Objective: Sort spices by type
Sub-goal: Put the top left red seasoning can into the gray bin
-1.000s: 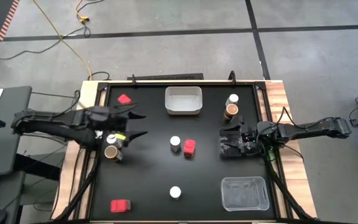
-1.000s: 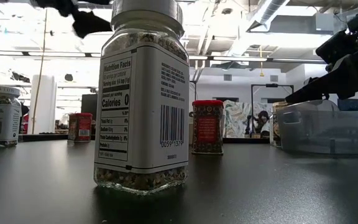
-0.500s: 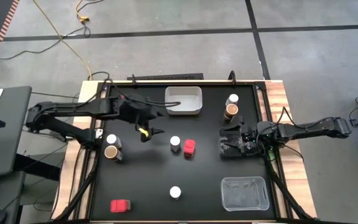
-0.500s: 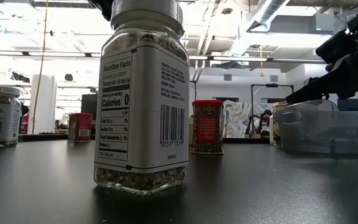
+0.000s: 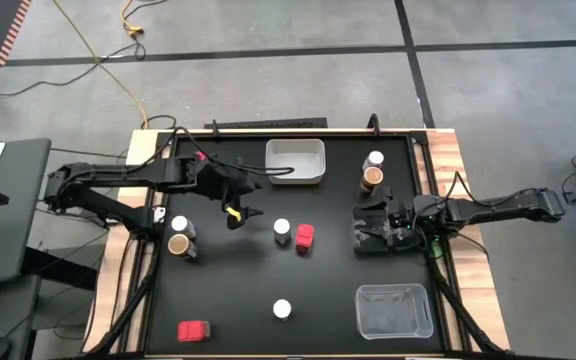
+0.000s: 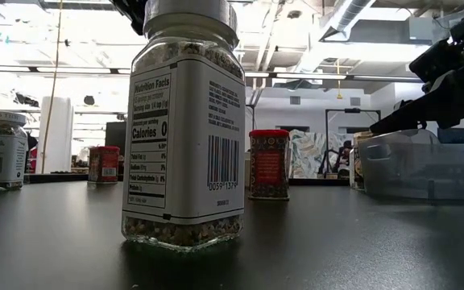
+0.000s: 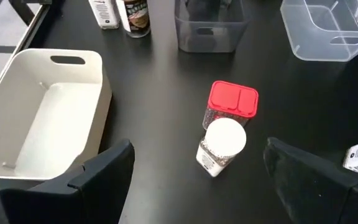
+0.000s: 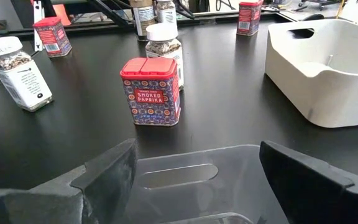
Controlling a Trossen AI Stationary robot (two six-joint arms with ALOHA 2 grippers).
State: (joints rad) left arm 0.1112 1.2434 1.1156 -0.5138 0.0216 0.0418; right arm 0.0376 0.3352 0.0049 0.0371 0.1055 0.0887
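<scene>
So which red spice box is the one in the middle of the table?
Find the white bin at the table's far edge. Just in front of it, mid-table, the red box stands right beside a white-lidded jar. The other red boxes stand alone.

"Smoked Paprika" on red box (image 8: 150, 91)

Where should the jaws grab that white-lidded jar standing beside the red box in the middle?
Probably by the white lid, from straight above. The white-lidded jar stands upright, and the red box sits close against one side, so jaws should close across the sides away from the box. The left gripper is open nearby.
</scene>
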